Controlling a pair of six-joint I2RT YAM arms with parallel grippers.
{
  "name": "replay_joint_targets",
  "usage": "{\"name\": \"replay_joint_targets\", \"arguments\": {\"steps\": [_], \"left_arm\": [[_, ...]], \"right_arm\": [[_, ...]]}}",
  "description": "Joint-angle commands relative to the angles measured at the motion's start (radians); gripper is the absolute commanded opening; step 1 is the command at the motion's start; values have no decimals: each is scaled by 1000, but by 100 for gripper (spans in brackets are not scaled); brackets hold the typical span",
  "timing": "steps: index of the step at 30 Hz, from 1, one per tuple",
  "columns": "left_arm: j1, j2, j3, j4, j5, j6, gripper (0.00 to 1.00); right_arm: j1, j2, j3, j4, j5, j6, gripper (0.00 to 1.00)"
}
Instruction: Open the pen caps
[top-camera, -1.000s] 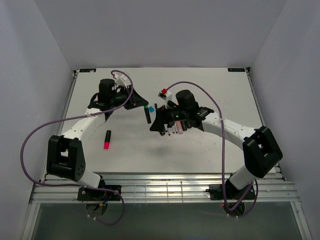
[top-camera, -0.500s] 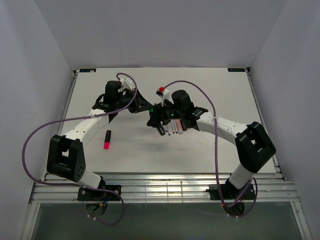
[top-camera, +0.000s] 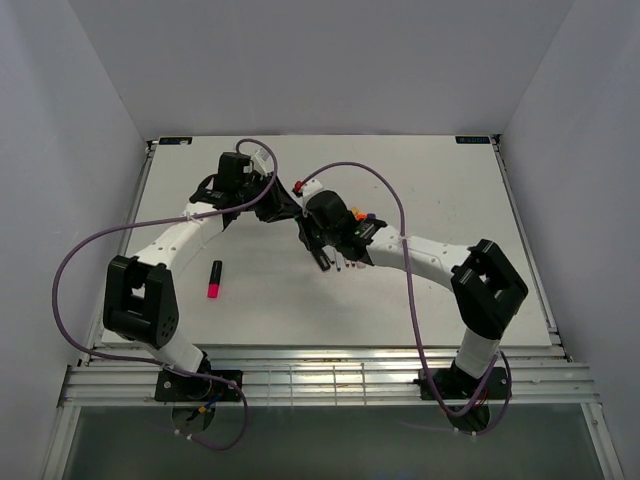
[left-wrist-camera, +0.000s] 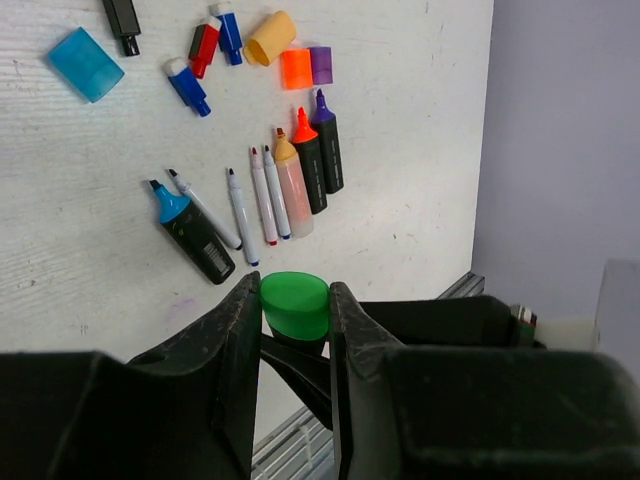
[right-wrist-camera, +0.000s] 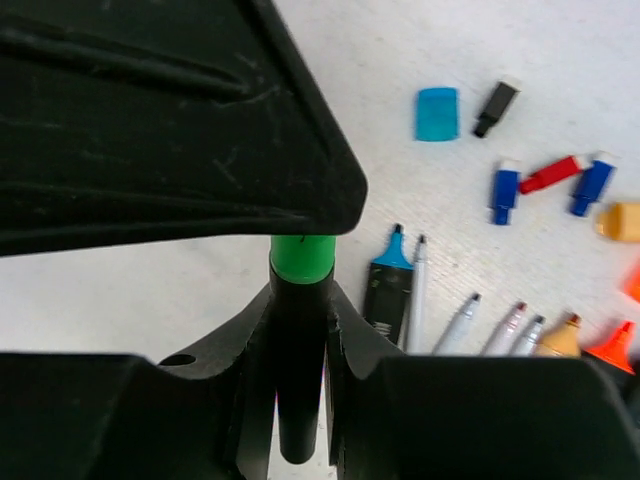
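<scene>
A green pen cap (left-wrist-camera: 294, 305) sits on a black marker barrel (right-wrist-camera: 300, 380) held in the air between both arms. My left gripper (left-wrist-camera: 294, 300) is shut on the green cap. My right gripper (right-wrist-camera: 300, 310) is shut on the barrel just below the cap (right-wrist-camera: 301, 257). In the top view the two grippers, left (top-camera: 283, 205) and right (top-camera: 308, 224), meet above the middle of the table. Loose caps lie on the table: teal (left-wrist-camera: 85, 64), orange (left-wrist-camera: 295, 68), purple (left-wrist-camera: 320, 64) and yellow (left-wrist-camera: 270, 38).
A row of uncapped markers lies below the grippers, among them a blue highlighter (left-wrist-camera: 192, 232) and a purple one (left-wrist-camera: 326, 150). A black marker with a pink cap (top-camera: 214, 279) lies alone at the left. Small blue and red pieces (left-wrist-camera: 204, 48) lie near the loose caps.
The right gripper swung left to the left gripper and closed its jaws on the marker barrel. The left gripper moved slightly down, still gripping the green cap.
</scene>
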Motion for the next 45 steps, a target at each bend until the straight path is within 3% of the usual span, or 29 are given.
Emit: {"name": "replay_joint_targets", "arguments": {"steps": [1, 4, 6, 9, 10, 12, 13, 14, 22, 27, 30, 32, 33, 34, 37, 45], "left_arm": [[23, 24, 52, -59, -77, 10, 0], [56, 55, 66, -50, -32, 0, 0], [86, 69, 66, -34, -3, -5, 0], [120, 72, 61, -25, 26, -2, 0], [128, 69, 51, -16, 38, -2, 0], [142, 63, 42, -10, 37, 4, 0], [146, 64, 34, -10, 34, 13, 0], [151, 64, 26, -7, 32, 15, 0], [169, 81, -14, 22, 26, 16, 0], [192, 67, -34, 47, 28, -3, 0], [194, 70, -31, 46, 26, 1, 0], [192, 86, -12, 26, 23, 13, 0], [192, 107, -5, 16, 22, 19, 0], [194, 116, 3, 10, 17, 26, 0], [192, 156, 29, -22, -11, 33, 0], [152, 293, 112, -53, -17, 24, 0]], "right_arm": [[103, 16, 29, -88, 423, -136, 8], [154, 10, 2, -85, 540, -176, 8], [154, -18, -40, -58, 511, -179, 8], [114, -74, -84, 5, 284, -185, 8], [94, -93, -136, 37, 62, -156, 8], [16, -133, -192, 169, -166, -106, 8], [-7, -133, -221, 200, -360, -57, 8], [-29, -131, -229, 232, -438, -41, 8], [-75, -59, -241, 381, -895, 83, 8], [-84, -35, -337, 635, -1012, 236, 8], [-84, -24, -344, 627, -964, 264, 8], [-83, -16, -284, 494, -803, 150, 8], [-67, 2, -247, 321, -737, 97, 8], [-57, 13, -173, 248, -579, 51, 8], [-15, 66, -83, 67, -336, -49, 9], [-4, 171, -8, 1, -100, -35, 9]]}}
